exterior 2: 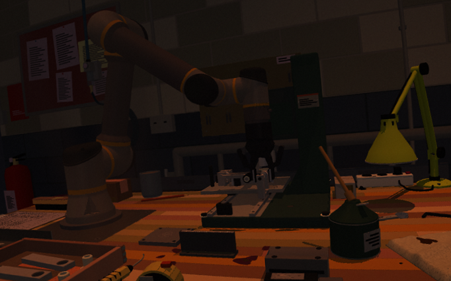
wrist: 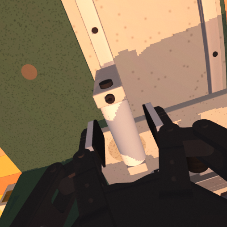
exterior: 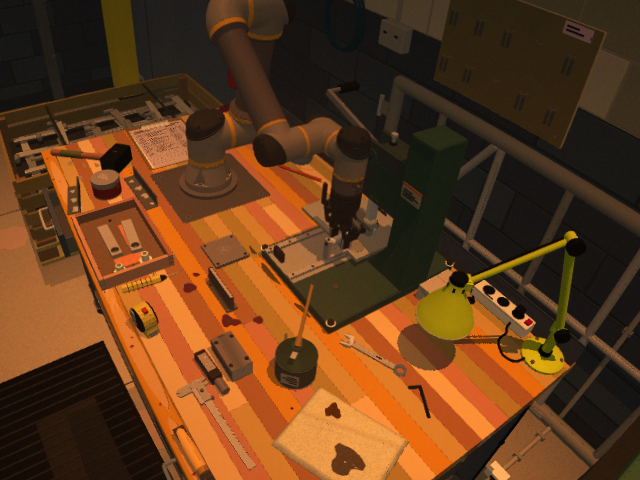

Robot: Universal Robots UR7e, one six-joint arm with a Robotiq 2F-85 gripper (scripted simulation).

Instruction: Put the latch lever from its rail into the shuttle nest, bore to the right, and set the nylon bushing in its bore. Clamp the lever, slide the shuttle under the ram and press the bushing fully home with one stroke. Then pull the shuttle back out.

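Note:
The shuttle sits on its slide rails at the foot of the green press, close in by the column. Its white cylindrical handle lies flat between the fingers of my gripper. My gripper is open around the handle and holds nothing. A small block with two dark holes caps the handle's end at the rail. Two spare levers and bushings lie in the wooden tray at the bench's left. The lever in the nest is hidden by my wrist.
The wooden tray is at the left edge. A glue pot with a brush stands in front of the press base. A yellow lamp, a spanner, a hex key and a cloth lie to the right and front.

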